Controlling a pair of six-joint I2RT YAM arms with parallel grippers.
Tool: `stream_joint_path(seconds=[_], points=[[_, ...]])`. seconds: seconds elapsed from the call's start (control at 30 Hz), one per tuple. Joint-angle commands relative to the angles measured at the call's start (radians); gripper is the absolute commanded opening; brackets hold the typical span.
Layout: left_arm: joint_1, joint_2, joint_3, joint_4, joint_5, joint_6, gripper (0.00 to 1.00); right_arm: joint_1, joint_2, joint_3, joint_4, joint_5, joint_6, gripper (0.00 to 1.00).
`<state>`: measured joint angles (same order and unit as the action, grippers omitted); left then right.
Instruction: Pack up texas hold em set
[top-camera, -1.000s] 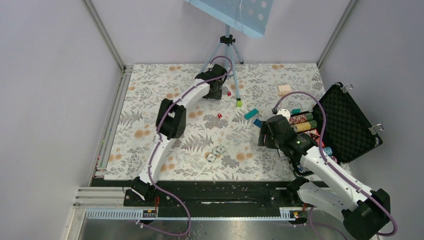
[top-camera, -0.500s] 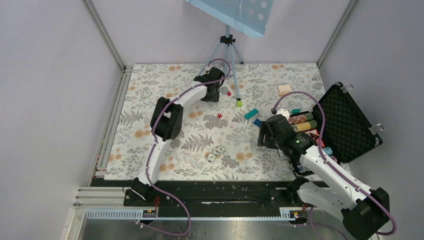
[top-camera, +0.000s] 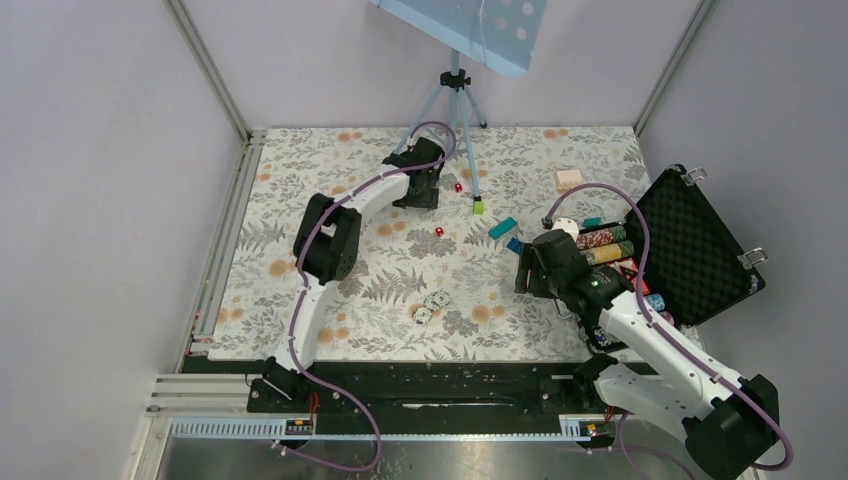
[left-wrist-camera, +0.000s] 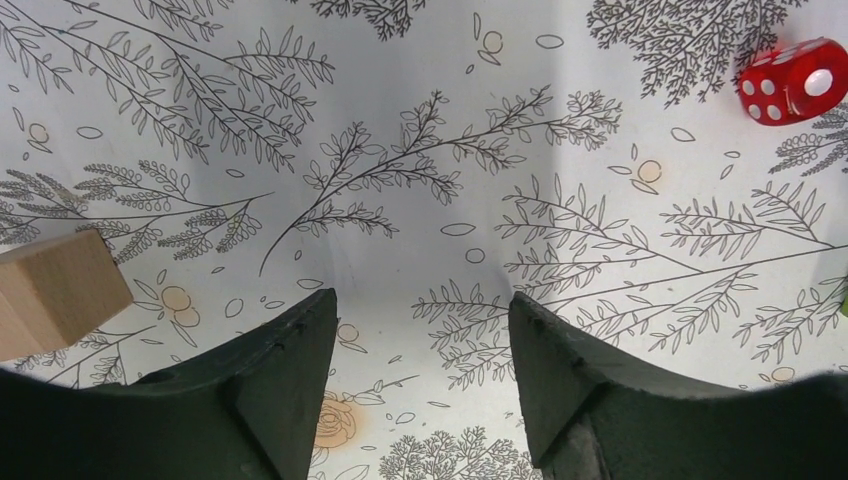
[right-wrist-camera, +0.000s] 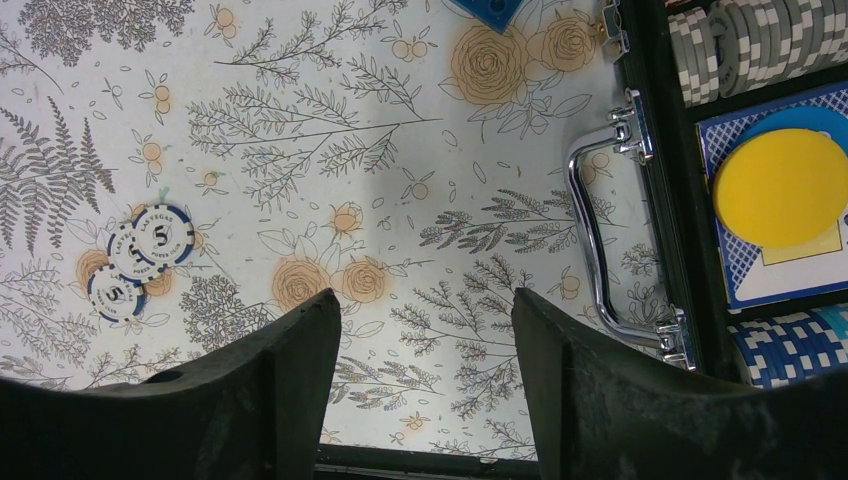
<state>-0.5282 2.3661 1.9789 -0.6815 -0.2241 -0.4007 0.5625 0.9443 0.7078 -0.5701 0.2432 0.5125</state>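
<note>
Nearest the bases, a few loose chips (top-camera: 432, 303) lie on the cloth (top-camera: 300, 250), well apart from the case (top-camera: 700, 250). The right claw (right-wrist-camera: 425, 330) hangs spread and empty over bare cloth, between those chips and the case's handle (right-wrist-camera: 600, 240). The case sits open at the cloth's right edge. Its lid leans back showing egg-crate foam, and its tray holds rows of grey, red, green and blue chips and a yellow disc (right-wrist-camera: 780, 187). Further out, the near die (top-camera: 439, 231), red, lies mid-cloth. Farthest, the left claw (left-wrist-camera: 420, 310) is low over the cloth, spread, with nothing between its fingers. The far die (left-wrist-camera: 795, 80), also red, shows at the upper right of its wrist view, and a wooden block (left-wrist-camera: 55, 290) at the left, near one finger.

The step in hand looks like gathering stray pieces, with the left arm going for the wooden block. The next move probably calls for shifting the claw sideways until the block sits between the fingers, then closing gently. The block is small and hard, and likely to skid or pop out.
</note>
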Motion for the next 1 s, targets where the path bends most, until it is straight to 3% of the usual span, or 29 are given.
stream_joint_path(seconds=[0.0, 0.23, 0.8, 0.97], points=[[0.005, -0.060, 0.018, 0.019, 0.015, -0.016, 0.64, -0.007, -0.019, -0.003, 0.015, 0.004, -0.004, 0.71], [0.010, -0.216, -0.176, 0.178, 0.035, -0.023, 0.65, -0.007, -0.016, -0.005, 0.015, 0.010, -0.008, 0.71], [0.042, -0.417, -0.349, 0.286, 0.038, -0.058, 0.66, -0.007, -0.009, 0.005, 0.034, 0.033, 0.006, 0.71], [0.050, -0.491, -0.401, 0.321, 0.076, -0.134, 0.70, -0.007, 0.078, 0.077, 0.061, 0.050, 0.001, 0.75]])
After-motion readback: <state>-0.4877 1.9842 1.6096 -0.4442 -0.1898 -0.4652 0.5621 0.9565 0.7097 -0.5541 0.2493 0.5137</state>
